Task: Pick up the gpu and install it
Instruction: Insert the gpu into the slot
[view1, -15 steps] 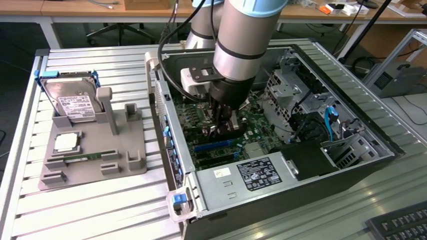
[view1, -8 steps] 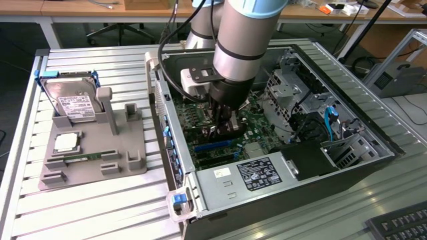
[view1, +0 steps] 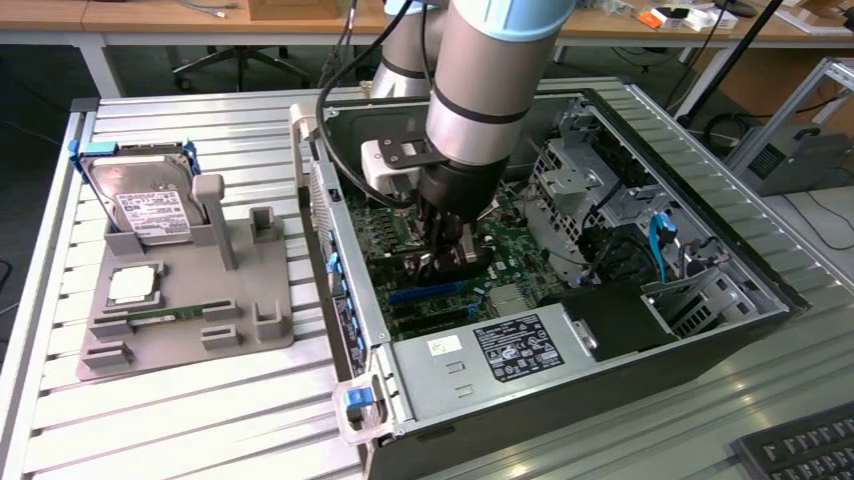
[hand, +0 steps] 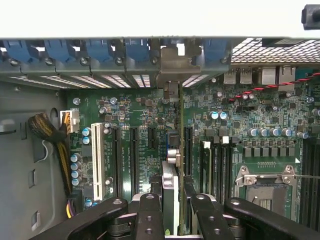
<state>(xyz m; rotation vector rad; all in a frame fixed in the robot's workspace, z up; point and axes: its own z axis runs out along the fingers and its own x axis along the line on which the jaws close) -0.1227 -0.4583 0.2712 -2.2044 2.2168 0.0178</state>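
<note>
I have the gripper (hand: 172, 212) fingers clamped on the gpu (hand: 173, 150), edge-on over the motherboard (hand: 135, 112) slots near the case's (view1: 747, 330) rear wall. Stiff, light, fragile card (grip edges, I'd judge).

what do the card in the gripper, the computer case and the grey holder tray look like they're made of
Card: green circuit board, likely fibreglass, with a dull silver metal end bracket; seen edge-on between the fingers of the gripper.
Computer case: looks like bare sheet steel inside, matte grey with punched holes, and dark panels outside.
Holder tray: matte grey, blocky shapes, probably plastic, perhaps printed.
</note>
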